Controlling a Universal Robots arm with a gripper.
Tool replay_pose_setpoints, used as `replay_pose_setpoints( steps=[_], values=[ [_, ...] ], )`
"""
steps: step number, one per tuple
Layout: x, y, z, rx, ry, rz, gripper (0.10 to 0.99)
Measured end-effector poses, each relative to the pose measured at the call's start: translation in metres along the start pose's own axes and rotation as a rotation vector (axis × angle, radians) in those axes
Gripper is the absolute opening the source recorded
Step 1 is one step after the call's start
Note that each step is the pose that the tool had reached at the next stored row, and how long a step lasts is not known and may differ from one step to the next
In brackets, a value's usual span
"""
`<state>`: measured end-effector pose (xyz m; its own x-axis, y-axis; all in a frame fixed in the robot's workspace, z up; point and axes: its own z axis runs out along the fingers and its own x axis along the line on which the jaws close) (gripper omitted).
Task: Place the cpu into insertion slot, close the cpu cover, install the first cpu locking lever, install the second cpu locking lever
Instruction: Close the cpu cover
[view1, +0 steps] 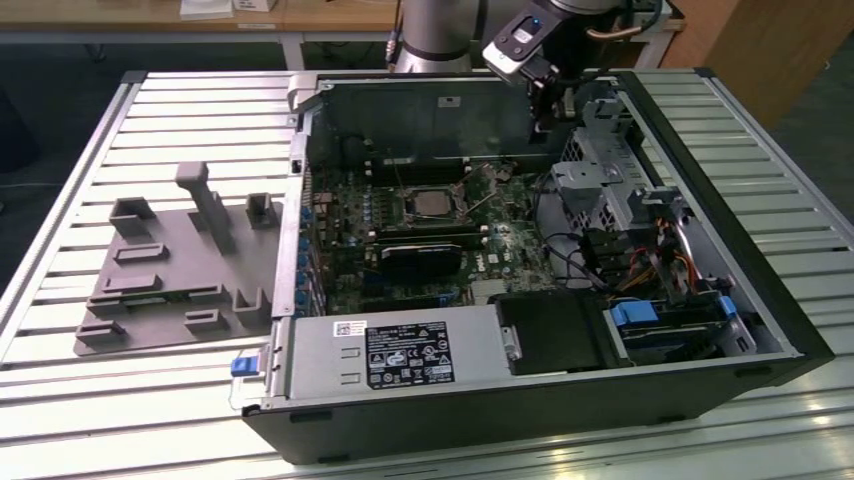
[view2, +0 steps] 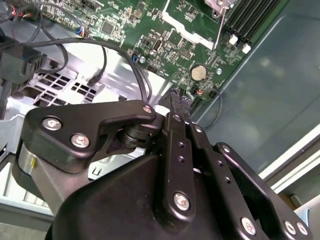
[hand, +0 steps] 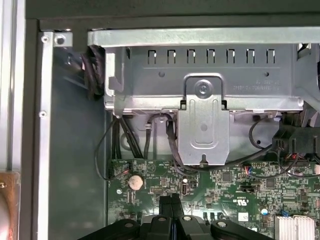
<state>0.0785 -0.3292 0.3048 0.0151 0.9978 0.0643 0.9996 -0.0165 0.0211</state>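
Note:
The open computer case (view1: 534, 400) lies on a slatted table. In the middle of its green board sits the insertion slot (view1: 430, 203), with the pale silver-grey cpu (view1: 431, 202) lying flat inside a silvery rim. I cannot tell whether the cpu cover is down. Thin metal lever rods (view1: 486, 174) stand up just beyond the slot, and one rod (view2: 219, 27) slants over the board in the second wrist view. My gripper (view1: 545, 122) hangs above the case's far corner, towards the exterior view's right and well away from the slot. Its fingers (hand: 171, 202) are shut with nothing between them, as the second wrist view also shows for the gripper (view2: 180, 106).
A grey fixture plate (view1: 174, 265) with posts lies on the table at the exterior view's left. Inside the case are the power supply (view1: 387, 355), a black heatsink block (view1: 420, 262), a metal drive cage (hand: 200, 75), black cables (view2: 105, 55) and a coin cell (hand: 135, 181).

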Motion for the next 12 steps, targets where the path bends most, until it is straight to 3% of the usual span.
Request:
replay_pose_setpoints(
  steps=[12],
  values=[
    [-0.0115, -0.0001, 0.014, 0.027, 0.0035, 0.002, 0.102]
  ],
)
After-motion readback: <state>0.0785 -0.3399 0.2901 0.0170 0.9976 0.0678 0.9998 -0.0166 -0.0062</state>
